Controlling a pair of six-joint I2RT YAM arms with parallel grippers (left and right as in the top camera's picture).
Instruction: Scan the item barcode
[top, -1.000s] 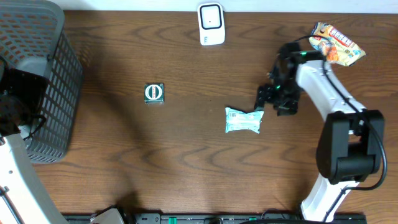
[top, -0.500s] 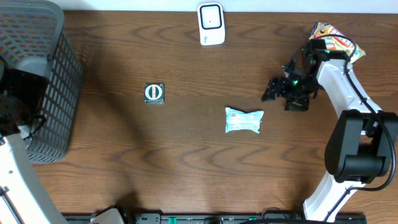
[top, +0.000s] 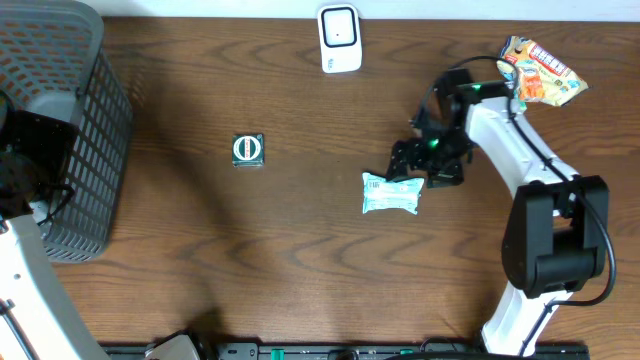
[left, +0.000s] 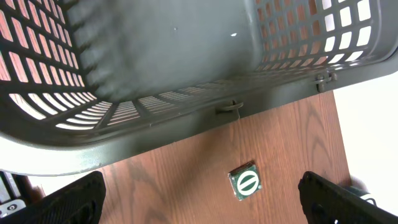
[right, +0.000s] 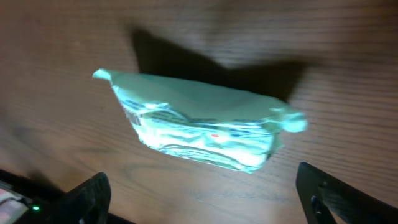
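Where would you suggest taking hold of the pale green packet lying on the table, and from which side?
Take the pale green packet across its middle, from straight above. It lies flat with its crimped ends pointing left and right, so the narrower span between its long edges suits the open right gripper nearby.

Setting: mock shop checkout. Evidence: wood-grain table, white barcode scanner, grey mesh basket, pale wrapped packet, bright snack bag.

I see the mint-green sealed packet lying flat on the tabletop, right of centre. Its long side runs left to right, its ends are crimped, and small print faces up. The white barcode scanner sits at the far edge, well apart.
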